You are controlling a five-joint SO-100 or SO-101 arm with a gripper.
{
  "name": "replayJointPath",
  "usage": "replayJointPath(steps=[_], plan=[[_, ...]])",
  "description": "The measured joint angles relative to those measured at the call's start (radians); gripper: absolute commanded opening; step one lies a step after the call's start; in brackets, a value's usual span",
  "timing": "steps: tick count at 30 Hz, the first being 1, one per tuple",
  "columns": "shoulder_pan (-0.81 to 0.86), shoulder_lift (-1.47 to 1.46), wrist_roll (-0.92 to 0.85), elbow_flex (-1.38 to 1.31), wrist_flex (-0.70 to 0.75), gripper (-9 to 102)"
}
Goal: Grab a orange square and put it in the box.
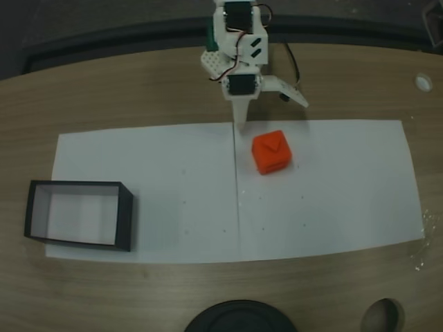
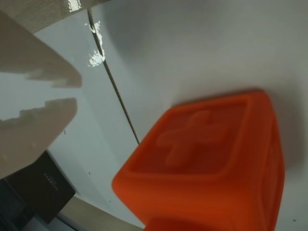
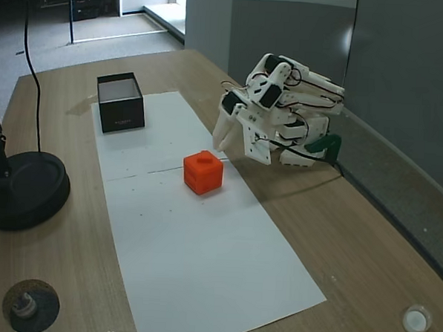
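The cube [image 1: 271, 152] is sitting on the white paper [image 1: 332, 194], right of center in a fixed view. The gripper [image 1: 266, 107] is hanging just above it, wide open and holding nothing. The box [image 1: 77, 214] is resting at the lower left. The wrist view is showing a raised cross on the cube's [image 2: 207, 163] side.

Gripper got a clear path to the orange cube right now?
Probably yes. The gripper hangs just behind the orange cube, jaws slightly apart, only bare paper between them. The box stands far off.
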Motion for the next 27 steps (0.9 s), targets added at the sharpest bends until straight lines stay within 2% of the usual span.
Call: replayJointPath(steps=[15, 17, 20, 23, 27], plan=[[-0.006, 0.000, 0.000, 0.000, 0.000, 1], [-0.006, 0.000, 0.000, 0.000, -0.009, 4], [-0.023, 0.000, 0.000, 0.012, -0.138, 16], [-0.044, 0.000, 0.000, 0.025, -0.209, 25], [-0.035, 0.000, 0.000, 0.011, -0.264, 27]])
